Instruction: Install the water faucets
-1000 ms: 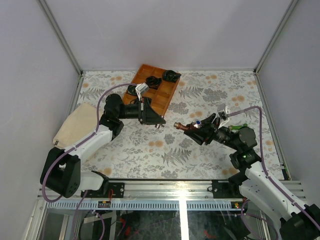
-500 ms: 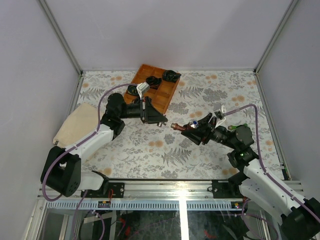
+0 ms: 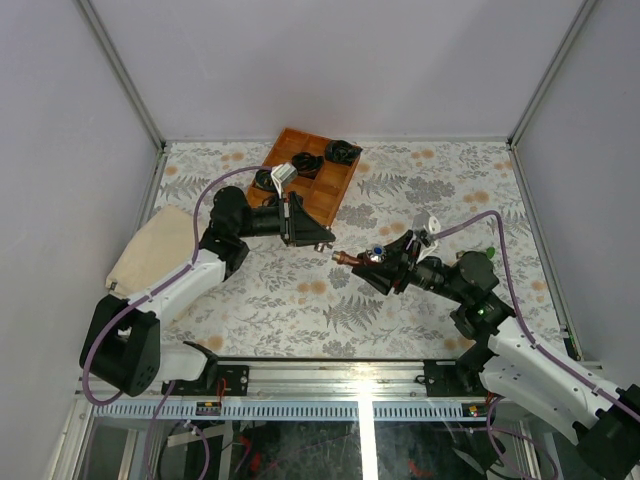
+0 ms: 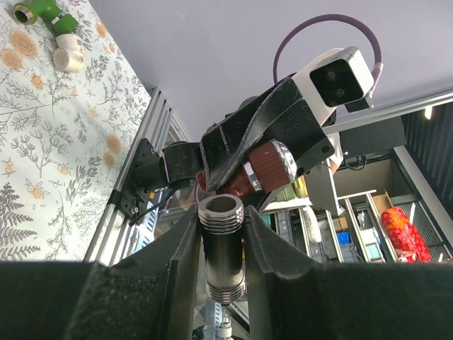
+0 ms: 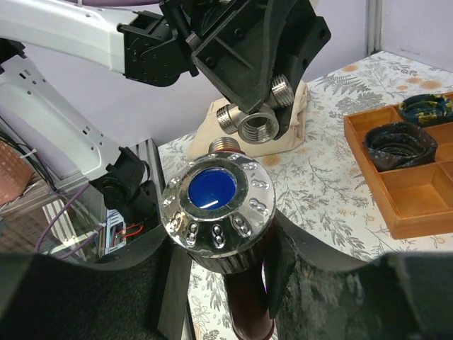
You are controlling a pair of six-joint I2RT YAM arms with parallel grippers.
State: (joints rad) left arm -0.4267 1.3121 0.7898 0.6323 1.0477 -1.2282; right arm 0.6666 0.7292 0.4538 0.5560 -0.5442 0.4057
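Note:
My right gripper (image 3: 378, 266) (image 5: 219, 248) is shut on a dark red-brown water faucet (image 3: 352, 258) (image 5: 218, 205) that has a chrome knob with a blue cap. Its silvery threaded end points left at a silvery threaded pipe fitting (image 3: 322, 247) (image 5: 258, 122) (image 4: 221, 248). My left gripper (image 3: 316, 242) (image 4: 221, 234) is shut on that fitting, above the middle of the table. A small gap separates the faucet's end from the fitting's open mouth. The bright green faucet (image 4: 49, 13) lies on the table.
A wooden tray (image 3: 330, 200) holding black coiled bundles stands at the back, just behind the left gripper. A cream cloth (image 3: 150, 250) lies at the left edge. A small white piece (image 4: 67, 57) rests beside the green faucet.
My right arm has moved left with the red-brown faucet, bringing its threaded end closer to the fitting. The left gripper has hardly moved.

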